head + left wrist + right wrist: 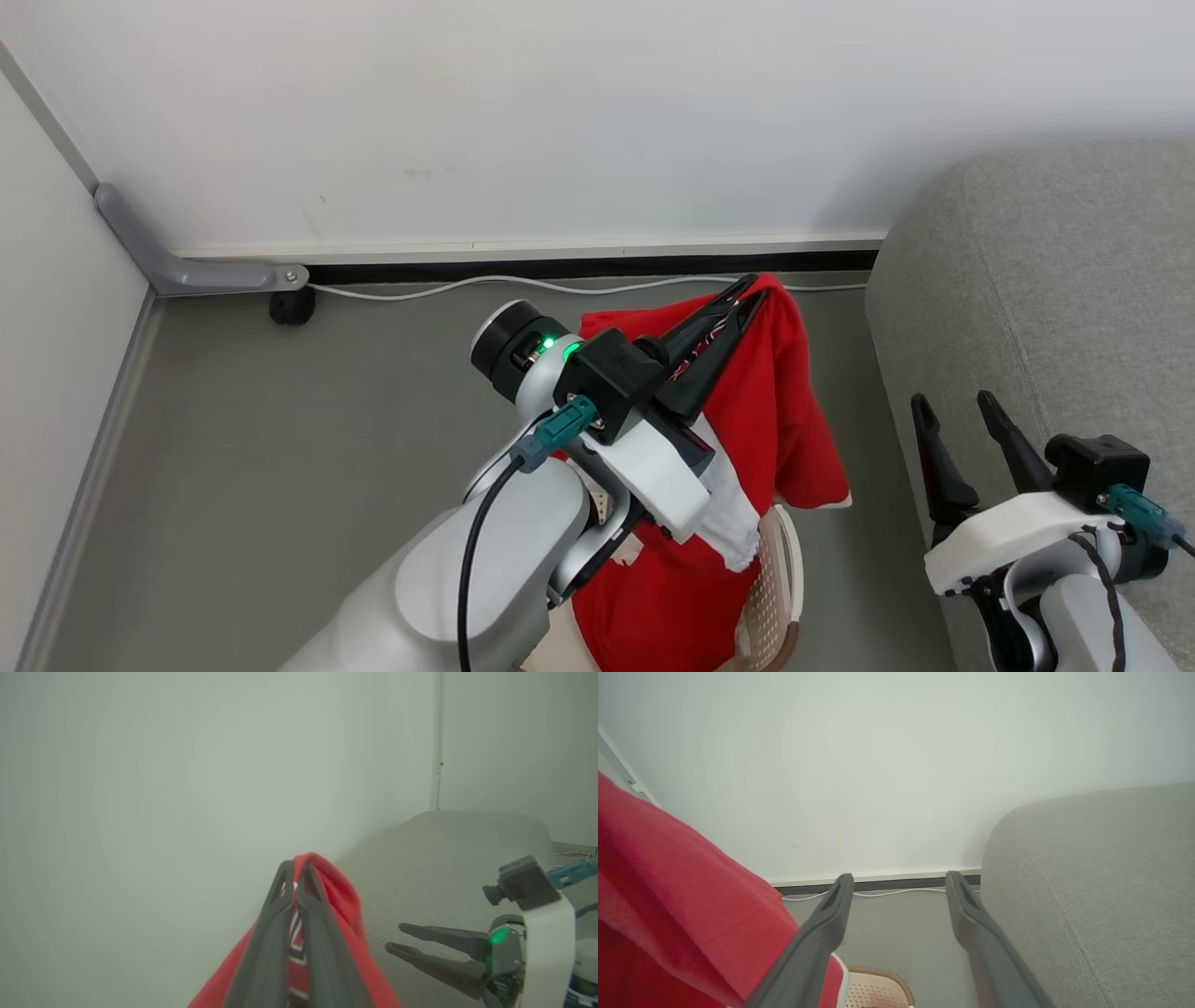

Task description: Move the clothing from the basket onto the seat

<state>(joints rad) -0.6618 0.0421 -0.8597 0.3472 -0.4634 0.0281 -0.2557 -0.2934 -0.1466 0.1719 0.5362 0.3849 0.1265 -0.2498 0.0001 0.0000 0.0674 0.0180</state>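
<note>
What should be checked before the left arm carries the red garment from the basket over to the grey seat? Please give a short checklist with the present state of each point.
1. Left gripper shut on the red garment: ok.
2. Garment free of the basket: cannot tell; its lower folds hang down to the rim.
3. Right gripper open, holding nothing: ok.
4. Seat in view, to the garment's right: ok.
5. Right gripper out of the carrying path: cannot tell; it hovers over the seat's near edge.
6. Anything more left in the basket: cannot tell; its floor is hidden.
</note>
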